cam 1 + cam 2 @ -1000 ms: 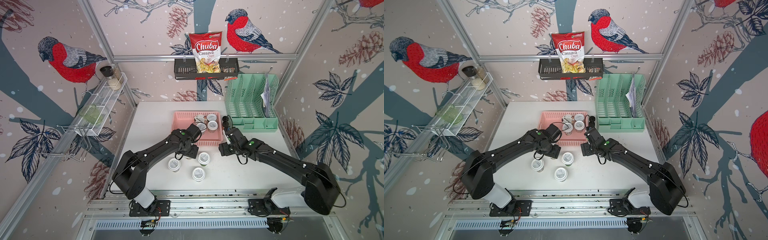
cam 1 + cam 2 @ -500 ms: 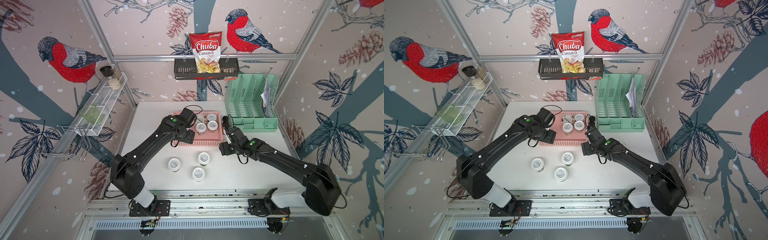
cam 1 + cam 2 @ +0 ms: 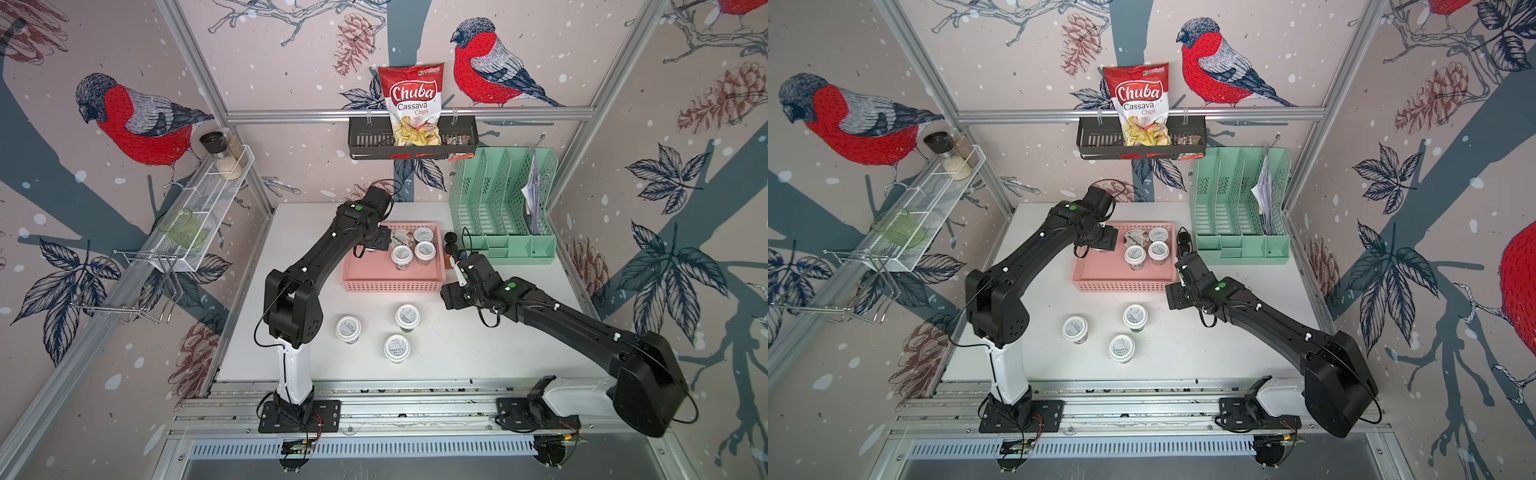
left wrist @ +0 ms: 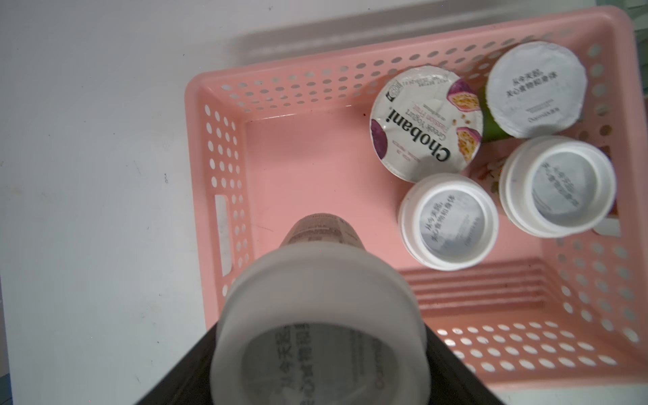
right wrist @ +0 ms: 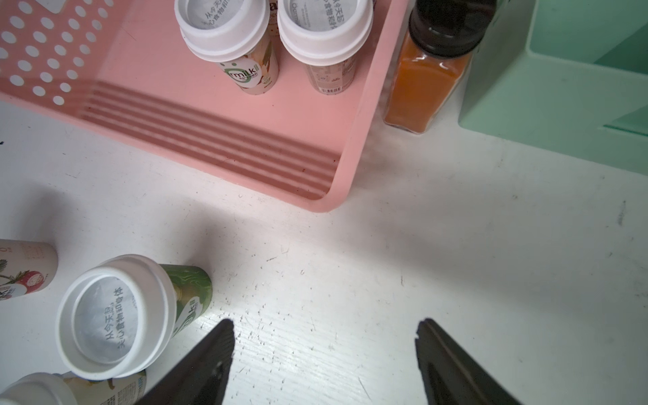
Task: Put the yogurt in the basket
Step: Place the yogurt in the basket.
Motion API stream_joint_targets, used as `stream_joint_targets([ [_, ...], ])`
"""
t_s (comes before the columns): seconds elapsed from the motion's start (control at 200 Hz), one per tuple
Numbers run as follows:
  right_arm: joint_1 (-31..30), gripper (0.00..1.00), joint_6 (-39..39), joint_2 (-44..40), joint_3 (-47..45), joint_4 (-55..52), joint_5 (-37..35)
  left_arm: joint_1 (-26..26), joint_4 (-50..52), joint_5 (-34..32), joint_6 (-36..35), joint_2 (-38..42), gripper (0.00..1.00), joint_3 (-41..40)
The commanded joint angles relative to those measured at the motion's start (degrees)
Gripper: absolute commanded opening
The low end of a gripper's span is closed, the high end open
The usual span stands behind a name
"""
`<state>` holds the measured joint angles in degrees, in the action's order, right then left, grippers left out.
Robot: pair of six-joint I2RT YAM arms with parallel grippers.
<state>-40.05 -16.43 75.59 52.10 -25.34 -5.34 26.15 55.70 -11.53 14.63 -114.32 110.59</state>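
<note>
a robot test cell, dressed up as a pantry corner, is shown. a white counter (image 3: 457,345) is boxed in by an aluminium frame (image 3: 291,115) and panels papered with bullfinches (image 3: 137,120). a left arm (image 3: 328,245) and a right arm (image 3: 561,320) are bolted to a metal rail (image 3: 415,409). groceries are staged around: a chips bag (image 3: 411,104) in a black rack (image 3: 365,143), jars (image 3: 226,160) on a wire shelf (image 3: 208,199), a green organiser (image 3: 498,199).

Four yogurt cups (image 3: 402,254) in pink basket (image 3: 374,273), three outside, one aloft.
</note>
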Motion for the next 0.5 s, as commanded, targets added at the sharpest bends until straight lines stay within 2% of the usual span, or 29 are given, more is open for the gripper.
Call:
stream_joint_targets([
  [0.0,0.4,0.84,0.8,-0.4,-0.2,1.3,2.0,-1.1,-1.2,-2.5,-1.3,-4.7,0.78,4.5],
  [0.28,2.2,0.84,1.0,0.1,-0.4,1.7,4.9,-2.7,-0.7,0.5,-1.7,-16.9,0.78,17.2],
  [0.495,3.2,0.84,1.2,1.4,-0.5,2.2,6.3,-3.3,-1.0,2.1,-1.8,-21.8,0.77,21.1],
])
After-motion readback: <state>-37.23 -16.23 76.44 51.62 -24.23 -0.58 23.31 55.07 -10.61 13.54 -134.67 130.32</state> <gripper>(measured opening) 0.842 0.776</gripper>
